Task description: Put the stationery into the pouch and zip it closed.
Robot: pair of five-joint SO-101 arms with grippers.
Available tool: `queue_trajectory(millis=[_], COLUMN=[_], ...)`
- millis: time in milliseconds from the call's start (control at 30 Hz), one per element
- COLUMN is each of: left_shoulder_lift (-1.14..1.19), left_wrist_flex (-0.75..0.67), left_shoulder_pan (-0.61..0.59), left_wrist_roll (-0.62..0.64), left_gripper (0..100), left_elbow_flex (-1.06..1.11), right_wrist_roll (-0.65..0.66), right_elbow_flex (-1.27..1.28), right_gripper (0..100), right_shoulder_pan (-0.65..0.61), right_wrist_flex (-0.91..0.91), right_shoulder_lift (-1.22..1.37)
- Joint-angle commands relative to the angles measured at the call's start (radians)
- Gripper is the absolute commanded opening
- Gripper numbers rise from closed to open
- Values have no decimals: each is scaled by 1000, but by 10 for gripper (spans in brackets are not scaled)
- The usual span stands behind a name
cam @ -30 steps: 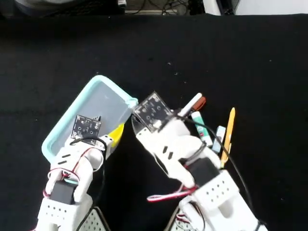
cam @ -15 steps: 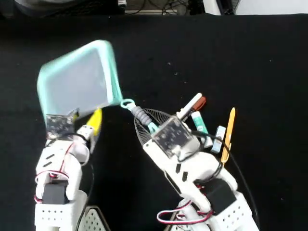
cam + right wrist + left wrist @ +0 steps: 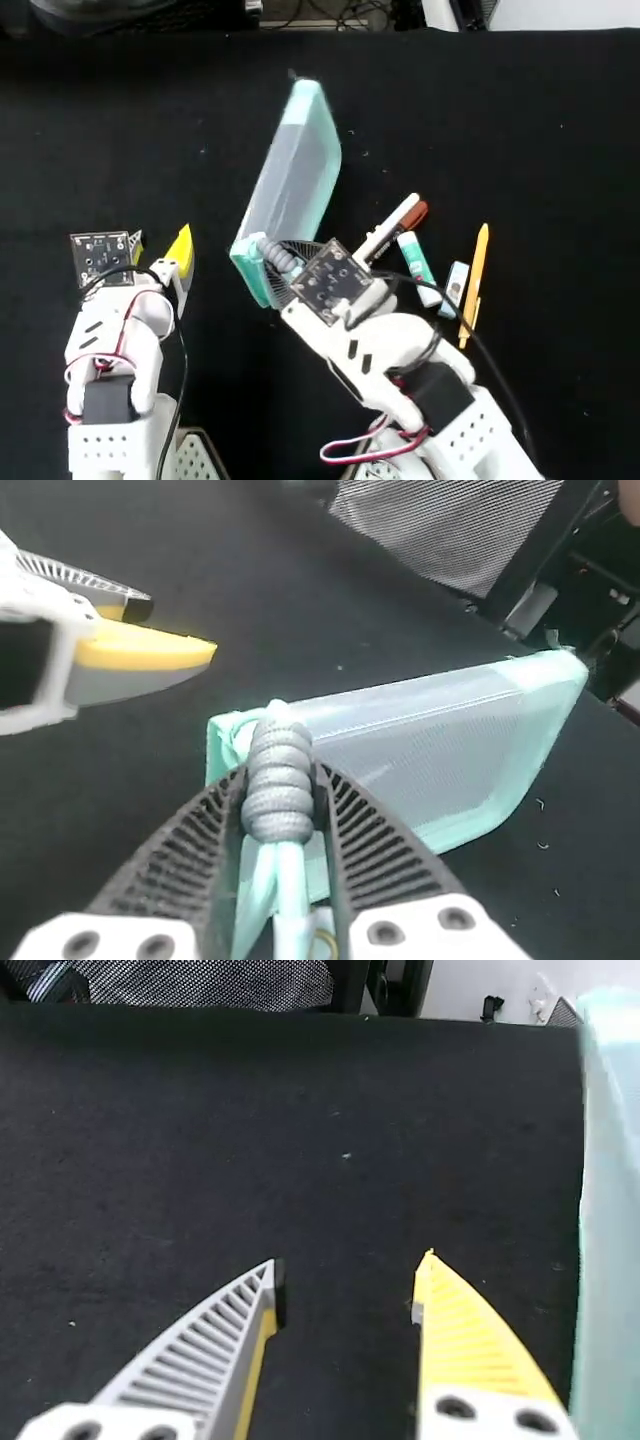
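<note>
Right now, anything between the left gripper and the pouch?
Nothing visible. Bare table lies between the left gripper, jaws open and empty, and the pouch. The right gripper is shut on the zipper pull at the pouch's near end.

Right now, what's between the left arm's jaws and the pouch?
Only bare black table. The high view shows nothing in the gap from the open left jaws to the pouch.
</note>
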Motion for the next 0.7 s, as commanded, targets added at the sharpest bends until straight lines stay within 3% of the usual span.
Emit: queue_trajectory(millis=[0, 267, 400, 667], left_shoulder_lift=[-11, -11, -11, -11], left_wrist_flex=[130, 350, 365, 339], left_shoulder_pan=[64, 205, 277, 367], left_wrist_roll=[8, -34, -138, -146], left_gripper=[232, 232, 232, 232], left_elbow_flex=[-153, -292, -255, -214], right_wrist_roll=[6, 6, 6, 6], right_elbow_flex=[-8, -13, -13, -12], right_gripper=[12, 12, 12, 12], right_shoulder_pan=[-6, -6, -5, -3], right_wrist_flex=[-41, -46, -46, -46], right_shoulder_lift=[36, 59, 59, 59])
